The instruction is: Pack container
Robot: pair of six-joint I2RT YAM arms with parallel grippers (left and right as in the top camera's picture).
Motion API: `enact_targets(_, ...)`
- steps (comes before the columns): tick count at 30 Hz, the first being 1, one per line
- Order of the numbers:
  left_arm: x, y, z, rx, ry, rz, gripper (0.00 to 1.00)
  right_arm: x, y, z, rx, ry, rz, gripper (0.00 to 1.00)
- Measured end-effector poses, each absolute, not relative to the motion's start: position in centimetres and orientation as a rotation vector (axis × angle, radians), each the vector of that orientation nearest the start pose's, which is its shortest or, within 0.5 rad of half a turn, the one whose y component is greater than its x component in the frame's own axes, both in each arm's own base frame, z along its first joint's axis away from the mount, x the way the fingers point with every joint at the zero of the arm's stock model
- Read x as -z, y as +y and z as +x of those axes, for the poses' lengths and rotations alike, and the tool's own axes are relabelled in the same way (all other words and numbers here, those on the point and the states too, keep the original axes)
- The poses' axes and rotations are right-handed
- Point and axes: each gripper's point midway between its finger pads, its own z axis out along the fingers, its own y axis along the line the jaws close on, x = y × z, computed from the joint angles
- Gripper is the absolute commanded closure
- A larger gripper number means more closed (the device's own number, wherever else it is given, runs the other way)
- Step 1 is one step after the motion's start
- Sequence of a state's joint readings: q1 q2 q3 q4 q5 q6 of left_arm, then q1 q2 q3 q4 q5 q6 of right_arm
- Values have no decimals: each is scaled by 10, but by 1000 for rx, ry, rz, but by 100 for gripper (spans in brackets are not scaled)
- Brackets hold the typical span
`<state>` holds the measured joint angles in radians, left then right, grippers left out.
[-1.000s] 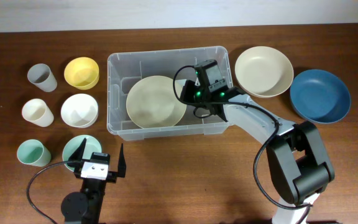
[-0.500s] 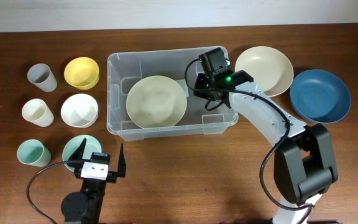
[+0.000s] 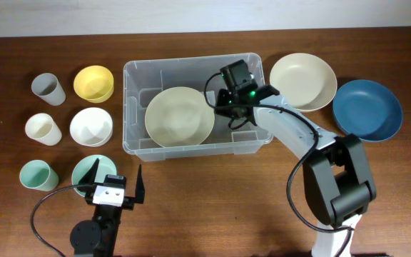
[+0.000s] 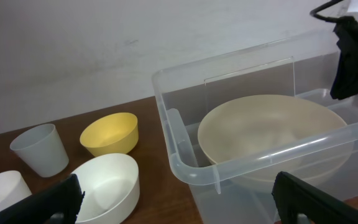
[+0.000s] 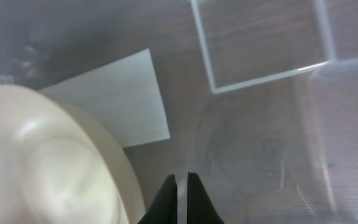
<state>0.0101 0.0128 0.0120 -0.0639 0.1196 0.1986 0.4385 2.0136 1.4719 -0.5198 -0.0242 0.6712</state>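
Wooden desk (image 3: 205, 200); container (image 3: 191, 61) seen upper centre, bowl (image 3: 179, 116) laid inside. Right fingers (image 5: 165, 200) nearly pressed together, nothing held, beside bowl. Left fingers (image 4: 316, 200) spread wide, lower left. Risk: wall clipped, container dragged, if lifted askew.

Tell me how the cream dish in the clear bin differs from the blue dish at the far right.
The cream dish is pale, the blue dish dark. The cream dish lies inside the container; the blue dish sits outside on the table. Both are round, shallow and empty.
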Motion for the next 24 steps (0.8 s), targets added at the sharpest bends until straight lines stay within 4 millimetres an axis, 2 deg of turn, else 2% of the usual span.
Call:
enact_targets(6, -161, -18, 245, -62, 1617, 245, 0, -54, 225, 441, -402, 2693, 274, 96)
enact_targets(12, -161, -18, 245, -62, 1617, 245, 0, -38, 227, 440, -387, 2718, 272, 96)
enact_targets(24, -161, -18, 245, -62, 1617, 245, 0, -42, 240, 441, -485, 2713, 247, 96)
